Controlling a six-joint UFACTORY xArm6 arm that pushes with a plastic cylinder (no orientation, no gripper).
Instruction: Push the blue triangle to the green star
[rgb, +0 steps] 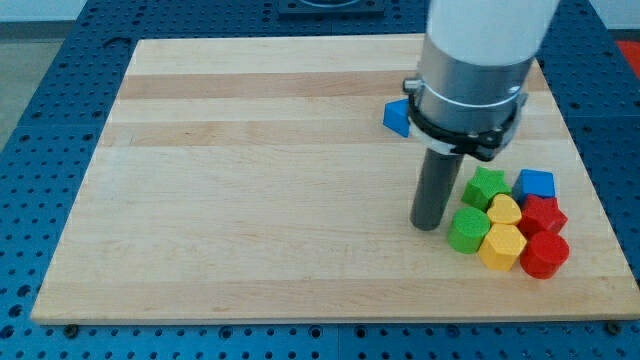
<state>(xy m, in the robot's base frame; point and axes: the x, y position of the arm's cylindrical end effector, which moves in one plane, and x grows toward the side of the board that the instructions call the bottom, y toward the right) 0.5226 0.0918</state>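
The blue triangle (397, 117) lies on the wooden board (250, 180) right of centre, partly hidden behind the arm's grey collar. The green star (486, 187) sits lower right, at the top left of a tight cluster of blocks. My tip (429, 224) rests on the board just left of that cluster, beside the green round block (466, 229) and well below the blue triangle. The rod stands between the triangle and the star's left side.
The cluster also holds a blue cube (537, 184), a yellow heart (505, 210), a yellow hexagon (501, 246), a red star-like block (544, 214) and a red round block (545, 255). The board's right edge lies close beyond them.
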